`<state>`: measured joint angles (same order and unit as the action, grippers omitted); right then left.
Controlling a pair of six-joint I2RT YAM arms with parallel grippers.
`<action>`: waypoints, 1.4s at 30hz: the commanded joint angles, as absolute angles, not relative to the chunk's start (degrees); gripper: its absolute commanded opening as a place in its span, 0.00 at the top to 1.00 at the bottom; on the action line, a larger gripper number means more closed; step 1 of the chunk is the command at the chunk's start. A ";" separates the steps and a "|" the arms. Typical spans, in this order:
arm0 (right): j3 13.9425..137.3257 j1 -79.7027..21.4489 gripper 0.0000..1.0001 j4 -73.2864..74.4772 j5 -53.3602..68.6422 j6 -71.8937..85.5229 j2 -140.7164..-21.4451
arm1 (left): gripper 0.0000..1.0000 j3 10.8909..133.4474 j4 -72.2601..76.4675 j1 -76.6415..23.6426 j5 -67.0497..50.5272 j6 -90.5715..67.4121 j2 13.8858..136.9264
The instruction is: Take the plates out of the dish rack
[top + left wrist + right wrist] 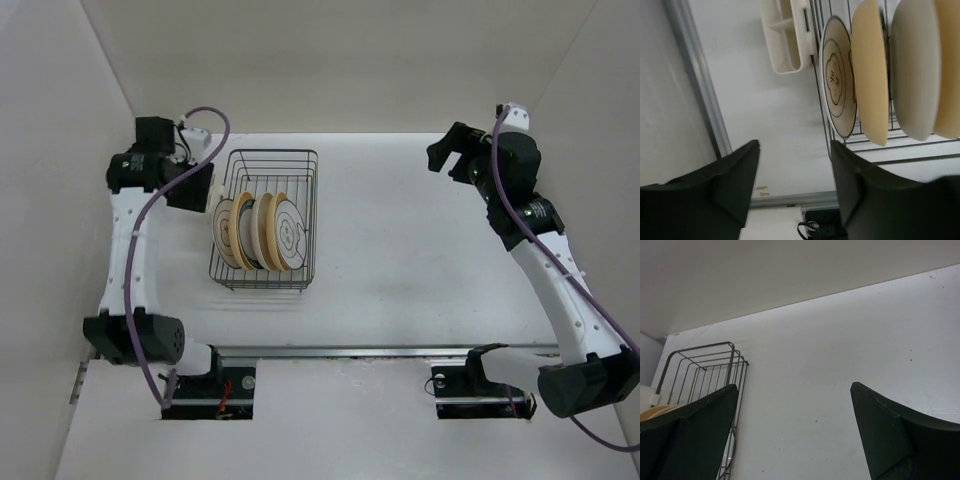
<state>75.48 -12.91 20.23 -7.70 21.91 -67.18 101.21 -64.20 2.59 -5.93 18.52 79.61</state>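
The dark wire dish rack (275,152) stands left of centre on the table. Several plates (268,230) stand upright in its dividers. In the left wrist view a white plate with dark rim rings (836,85) is nearest, then a yellow-tan plate (870,75) and a cream plate (912,70). My left gripper (200,195) hovers at the rack's left side. Its jaws (795,143) are open, with only bare table between them. My right gripper (447,155) hangs far off at the back right, open (794,386) and empty, with the rack's wires (705,365) at its left.
A white clip-on holder (787,35) hangs on the rack's outer left side. A metal rail (380,352) runs along the table's near edge by the arm bases. White walls close in the left, back and right sides.
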 commanded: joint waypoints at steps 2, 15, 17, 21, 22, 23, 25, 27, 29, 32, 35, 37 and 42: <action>71.83 -14.76 0.00 16.09 -2.02 18.37 -67.68 | 0.51 95.19 -59.16 -0.87 -1.41 18.63 81.73; 65.31 -17.05 0.00 14.77 -4.75 19.42 -65.84 | 0.66 93.52 -57.48 -1.58 -4.21 11.52 94.65; 65.30 -17.58 0.00 14.77 -4.75 19.42 -65.83 | 0.66 93.52 -57.48 -1.58 -4.83 11.51 95.19; 64.78 -17.58 0.00 15.29 -5.80 19.42 -65.30 | 0.70 94.04 -58.01 -1.58 -4.83 9.76 96.68; 64.78 -17.58 0.00 15.29 -5.80 19.42 -65.30 | 0.74 94.04 -58.01 -1.58 -4.83 9.76 97.20; 64.25 -17.58 0.00 15.29 -5.80 19.42 -64.61 | 0.78 94.04 -58.01 -1.58 -5.36 9.15 97.21; 63.72 -17.58 0.00 15.29 -6.32 19.42 -63.98 | 0.90 94.04 -58.01 -2.29 -4.84 9.14 97.21; 63.19 -17.58 0.00 15.82 -6.33 19.42 -63.37 | 1.00 95.27 -60.02 -3.60 -3.43 7.83 97.91; 63.19 -17.58 0.00 15.82 -6.33 19.42 -62.85 | 1.00 97.46 -61.25 -3.60 -1.41 6.69 97.91; 63.19 -18.11 0.00 15.82 -6.33 19.42 -62.84 | 1.00 101.93 -63.36 -3.60 0.52 5.01 97.30; 63.19 -18.11 0.00 15.82 -5.71 19.95 -62.84 | 1.00 105.02 -63.90 -3.60 0.53 3.70 95.55; 63.72 -18.63 0.00 15.82 -4.49 19.95 -62.84 | 1.00 108.53 -64.42 -4.13 2.36 2.90 94.83; 65.74 -20.30 0.00 15.82 -2.56 19.95 -64.77 | 1.00 113.29 -62.32 -4.65 7.02 2.81 92.55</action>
